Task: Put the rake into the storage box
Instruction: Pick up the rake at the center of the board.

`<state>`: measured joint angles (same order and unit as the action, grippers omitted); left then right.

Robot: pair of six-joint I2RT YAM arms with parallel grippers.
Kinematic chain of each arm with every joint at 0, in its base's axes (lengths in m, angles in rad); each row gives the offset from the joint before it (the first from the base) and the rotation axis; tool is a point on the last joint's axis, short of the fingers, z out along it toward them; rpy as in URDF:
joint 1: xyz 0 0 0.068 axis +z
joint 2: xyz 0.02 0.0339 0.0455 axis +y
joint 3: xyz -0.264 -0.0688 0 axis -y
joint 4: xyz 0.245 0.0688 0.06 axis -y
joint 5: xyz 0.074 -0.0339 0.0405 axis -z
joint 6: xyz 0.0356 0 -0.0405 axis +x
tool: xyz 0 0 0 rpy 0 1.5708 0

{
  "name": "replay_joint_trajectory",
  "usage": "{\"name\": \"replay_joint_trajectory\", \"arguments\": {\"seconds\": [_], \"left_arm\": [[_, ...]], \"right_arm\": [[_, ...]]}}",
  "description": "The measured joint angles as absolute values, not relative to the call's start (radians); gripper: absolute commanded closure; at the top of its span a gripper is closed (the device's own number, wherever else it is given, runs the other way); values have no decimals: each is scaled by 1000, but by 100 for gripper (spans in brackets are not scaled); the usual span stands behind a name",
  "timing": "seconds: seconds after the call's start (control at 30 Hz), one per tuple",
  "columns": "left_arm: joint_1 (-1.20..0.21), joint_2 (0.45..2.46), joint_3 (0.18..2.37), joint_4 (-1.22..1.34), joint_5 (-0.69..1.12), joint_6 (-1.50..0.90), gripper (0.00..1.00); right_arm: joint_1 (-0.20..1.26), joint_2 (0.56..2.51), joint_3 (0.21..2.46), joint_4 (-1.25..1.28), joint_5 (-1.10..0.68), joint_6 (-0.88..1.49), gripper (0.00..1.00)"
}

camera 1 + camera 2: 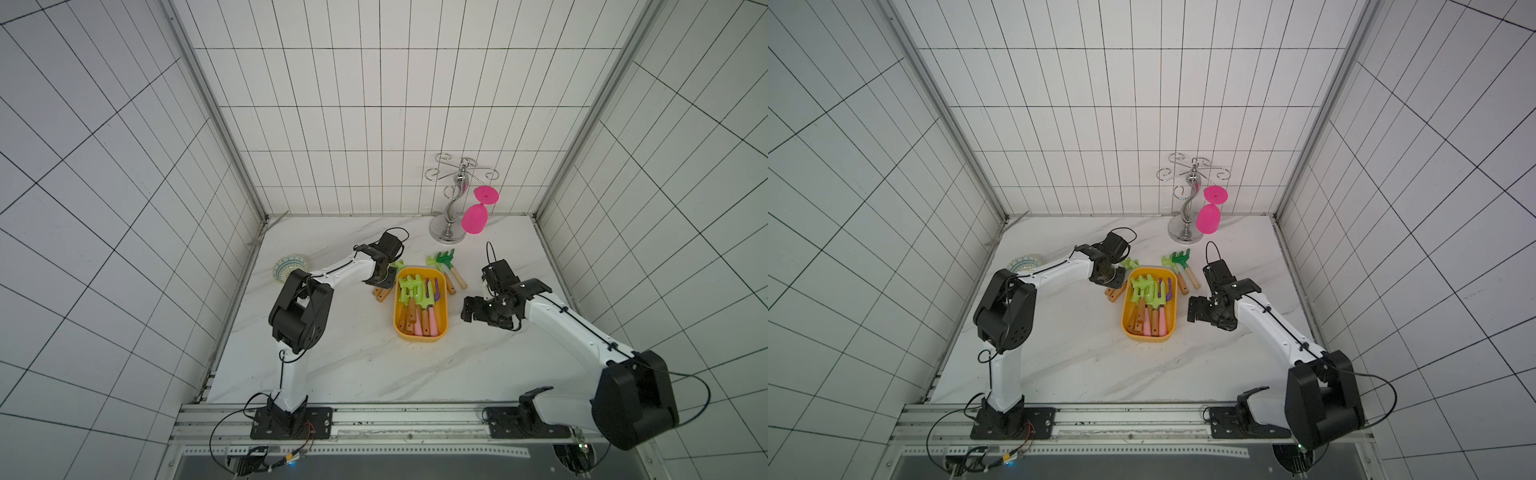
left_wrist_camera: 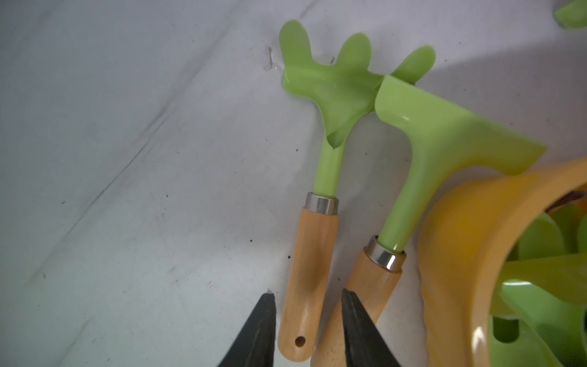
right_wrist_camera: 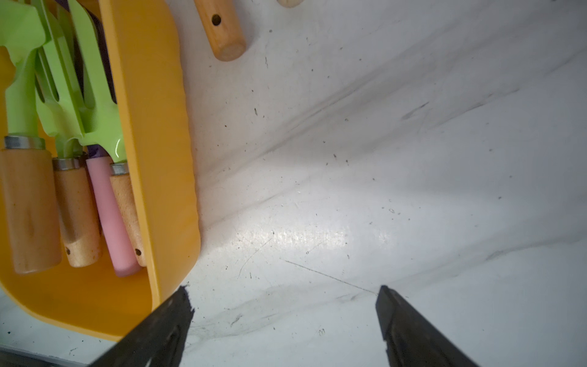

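Perhaps gripped, smooth wood-handled rake (image 2: 313, 254) — glossy rounded storage box (image 2: 451, 254).

rake (image 2: 313, 254) just beside storage box (image 2: 451, 254)

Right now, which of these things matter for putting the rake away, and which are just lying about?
In the job: light-green plastic rake with wooden handle, straddled by the left gripper; shallow yellow-orange plastic storage box.
Just lying about: small round patterned bowl; pink plastic goblet; chrome wire rack.
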<state>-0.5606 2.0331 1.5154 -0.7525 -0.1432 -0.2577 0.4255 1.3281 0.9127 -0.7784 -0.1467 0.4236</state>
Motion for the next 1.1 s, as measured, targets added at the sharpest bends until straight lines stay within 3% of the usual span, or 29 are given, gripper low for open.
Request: {"name": "replay_joint_trajectory", "arguments": {"seconds": [0.23, 0.53, 0.7, 0.93, 1.1], "left_arm": [[-531, 2099, 1544, -751, -104, -249, 70], [-505, 2135, 1588, -751, -87, -270, 90], [-496, 2116, 1571, -763, -113, -302, 92], [-519, 1884, 1468, -796, -135, -349, 93], [-633, 1634, 1417, -783, -133, -370, 93]], "right_arm": [[426, 1402, 977, -786, -142, 423, 6], [426, 1443, 995, -790, -141, 423, 6], [426, 1436, 1008, -790, -142, 423, 7], [426, 1306, 1008, -717, -223, 454, 13], [440, 1236, 1004, -542, -340, 543, 19]]}}
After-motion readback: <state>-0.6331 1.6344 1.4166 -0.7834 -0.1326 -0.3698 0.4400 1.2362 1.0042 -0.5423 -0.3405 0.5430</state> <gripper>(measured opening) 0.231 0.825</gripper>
